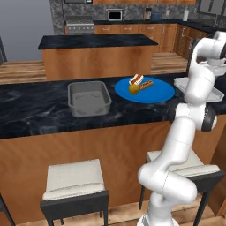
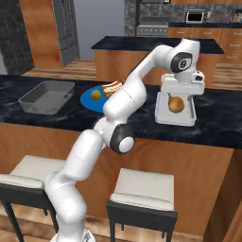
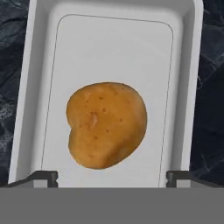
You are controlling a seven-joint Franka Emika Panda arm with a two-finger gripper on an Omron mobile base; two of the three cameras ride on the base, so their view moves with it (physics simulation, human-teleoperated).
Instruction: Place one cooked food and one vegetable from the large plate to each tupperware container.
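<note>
No text, label, brand, number or sign can be read anywhere: not on the containers, the plate, the food, the bench or the kitchen appliances behind.

black counter, grey tub, blue plate, white tray

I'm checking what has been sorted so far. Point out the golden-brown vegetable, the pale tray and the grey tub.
golden-brown vegetable [image 3: 107, 124], hand view, its middle.
pale tray [image 3: 109, 48], hand view, bare floor above the vegetable.
grey tub [image 1: 88, 99], left base view, its inner floor.
</note>
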